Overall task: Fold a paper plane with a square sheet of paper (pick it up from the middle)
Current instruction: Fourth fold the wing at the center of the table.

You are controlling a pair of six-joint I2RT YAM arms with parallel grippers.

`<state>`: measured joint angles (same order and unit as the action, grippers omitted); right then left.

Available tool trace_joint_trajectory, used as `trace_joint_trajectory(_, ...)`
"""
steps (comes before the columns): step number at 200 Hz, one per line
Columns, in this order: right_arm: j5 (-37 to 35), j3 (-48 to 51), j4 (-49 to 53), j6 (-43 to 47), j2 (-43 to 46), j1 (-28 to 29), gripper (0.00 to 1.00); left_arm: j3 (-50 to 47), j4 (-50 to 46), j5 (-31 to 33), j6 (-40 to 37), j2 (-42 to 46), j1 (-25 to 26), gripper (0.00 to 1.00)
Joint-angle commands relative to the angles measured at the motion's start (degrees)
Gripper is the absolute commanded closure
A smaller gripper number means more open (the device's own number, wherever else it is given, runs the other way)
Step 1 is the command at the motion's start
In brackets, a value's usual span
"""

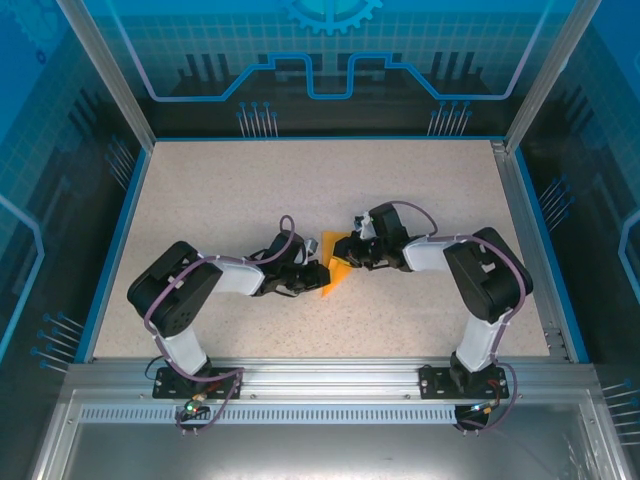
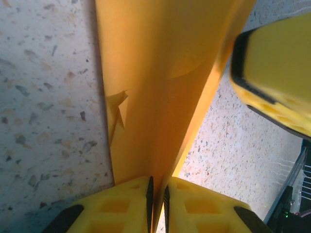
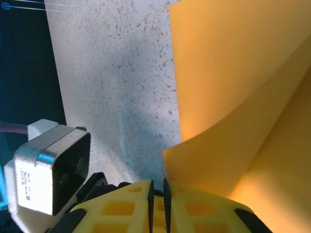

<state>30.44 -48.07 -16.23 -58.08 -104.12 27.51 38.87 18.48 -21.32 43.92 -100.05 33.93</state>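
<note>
Speckled bench (image 1: 430, 180), blue walls. At mid-bench the square sheet of paper (image 1: 337, 268) runs near-to-far between the arms. The left tool (image 2: 158, 196) is clamped on its near end, and the right tool (image 3: 159, 191) is closed beside the far end.

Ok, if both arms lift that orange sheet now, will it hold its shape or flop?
Likely floppy: the square sheet of paper bows in a soft curve by the right gripper. Probably tears easily: a small crumpled flap shows along its edge near the left gripper. It looks thin, so probably very light.
</note>
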Motion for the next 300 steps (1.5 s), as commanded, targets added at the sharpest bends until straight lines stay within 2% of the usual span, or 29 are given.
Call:
trace_joint_trajectory(1, 0.5, -1.2, -1.5, -0.6, -1.4, 0.8, 0.84, -1.3, -0.2, -1.0, 0.6, -1.0, -0.6, 0.82)
trace_joint_trajectory(83, 1.0, -1.2, -1.1, 0.0, -3.0, 0.8, 0.84, -0.5, -1.3, -1.0, 0.2, 0.9, -0.6, 0.76)
trace_joint_trajectory(131, 1.7, -1.4, -1.5, -0.1, -3.0, 0.8, 0.84, -1.1, -2.5, 1.1, 1.4, 1.2, -0.6, 0.84)
trace_joint_trajectory(182, -0.3, -0.4, 2.5, 1.8, 1.6, -0.9, 0.82, -3.4, 2.6, 0.3, 5.5, 0.5, -1.0, 0.88)
trace_joint_trajectory(233, -2.2, 0.9, 5.2, 3.5, 5.6, -1.7, 0.81, -5.1, 6.0, -0.3, 7.9, 0.4, -1.5, 0.89)
trace_joint_trajectory(300, 0.3, -0.1, 4.2, 3.7, 3.2, -0.4, 0.80, -5.7, 8.8, -1.2, 8.4, 0.7, -1.6, 0.89)
